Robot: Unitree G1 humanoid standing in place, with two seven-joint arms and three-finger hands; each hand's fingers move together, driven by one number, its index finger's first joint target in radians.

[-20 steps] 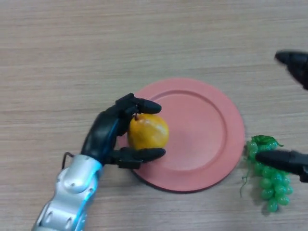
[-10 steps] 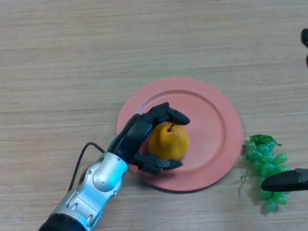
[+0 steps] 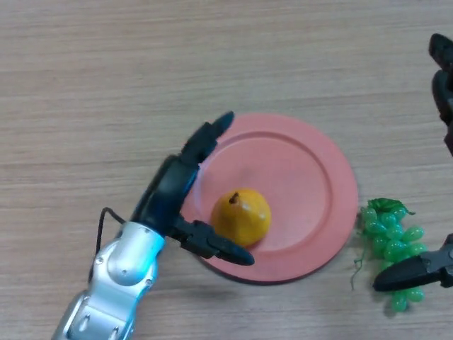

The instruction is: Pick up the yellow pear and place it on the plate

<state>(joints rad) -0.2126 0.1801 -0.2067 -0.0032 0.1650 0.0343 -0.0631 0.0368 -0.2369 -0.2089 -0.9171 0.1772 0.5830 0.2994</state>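
Note:
The yellow pear (image 3: 241,216) stands upright on the left part of the pink plate (image 3: 311,184), stem up. My left hand (image 3: 172,191) is just left of it with fingers spread straight; the upper fingers reach over the plate's rim and the thumb lies below the pear. No finger is curled around the fruit. My right hand (image 3: 417,272) shows at the right edge, one dark finger over the grapes and another part near the top right corner.
A bunch of green grapes (image 3: 391,248) lies on the wooden table (image 3: 106,85) just right of the plate, partly under my right hand.
My left hand carried the pear onto the plate, then let go of it; its fingers straightened and the hand drew back to the left. The pear now stands alone.

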